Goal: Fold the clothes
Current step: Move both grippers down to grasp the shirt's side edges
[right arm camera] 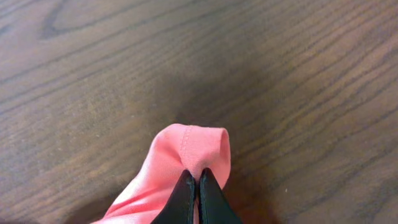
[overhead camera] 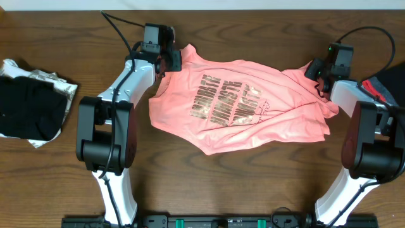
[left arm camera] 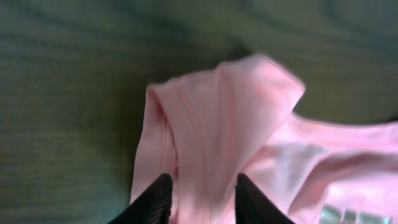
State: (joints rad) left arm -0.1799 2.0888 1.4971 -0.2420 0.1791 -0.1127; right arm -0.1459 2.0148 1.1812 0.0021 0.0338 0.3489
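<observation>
Shirt: You see the pink shirt (overhead camera: 240, 104) lying in the middle of the table (overhead camera: 253, 190). It is spread out but wrinkly, and its gold letters face up.
Left end effector: Your left end effector (left arm camera: 199, 183) is at the top left corner of the shirt. Its two black fingers (left arm camera: 155, 199) stand a little apart. Pink cloth lies between them, but they do not squeeze it.
Right end effector: Your right end effector (right arm camera: 198, 177) is at the right side of the shirt. It is closed tight and pinches a small fold of pink cloth.
Far left: A black cloth (overhead camera: 28, 107) lies there, well apart from the shirt.
</observation>
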